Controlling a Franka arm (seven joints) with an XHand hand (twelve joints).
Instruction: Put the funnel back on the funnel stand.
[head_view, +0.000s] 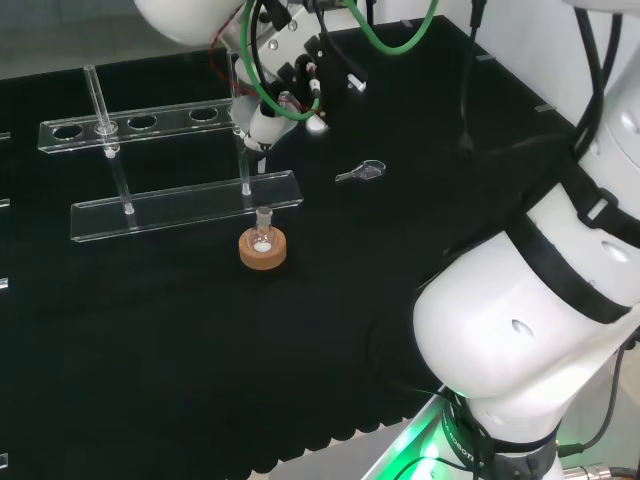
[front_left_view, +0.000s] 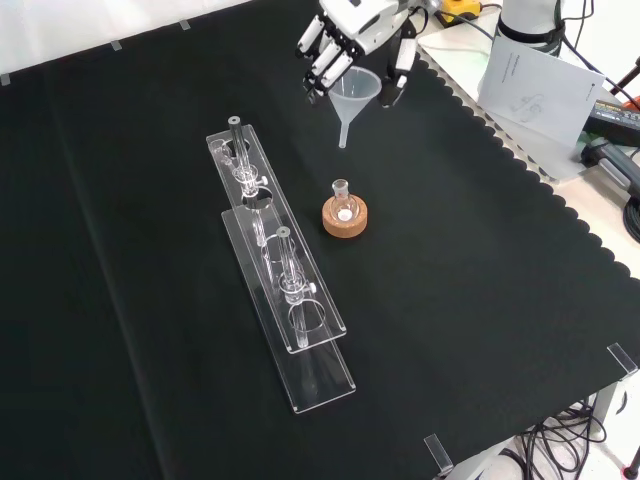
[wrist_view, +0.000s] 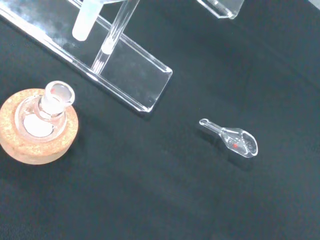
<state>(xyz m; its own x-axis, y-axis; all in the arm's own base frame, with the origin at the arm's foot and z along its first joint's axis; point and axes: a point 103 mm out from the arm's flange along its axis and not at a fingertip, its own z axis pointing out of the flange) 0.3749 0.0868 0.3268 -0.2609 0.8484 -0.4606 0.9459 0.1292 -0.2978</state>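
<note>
The funnel (front_left_view: 357, 96) was translucent white, a wide cone with a narrow stem pointing down. The hand (front_left_view: 352, 32) held it in curled fingers above the desk (front_left_view: 480, 300), beyond the clear funnel stand (front_left_view: 283, 290) in the front view. One small flask (front_left_view: 343, 203) sat in one cork ring (front_left_view: 345, 218). Black cloth covered the desk.

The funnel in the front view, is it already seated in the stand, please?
No, the hand holds the funnel in the air, apart from the stand.
</note>
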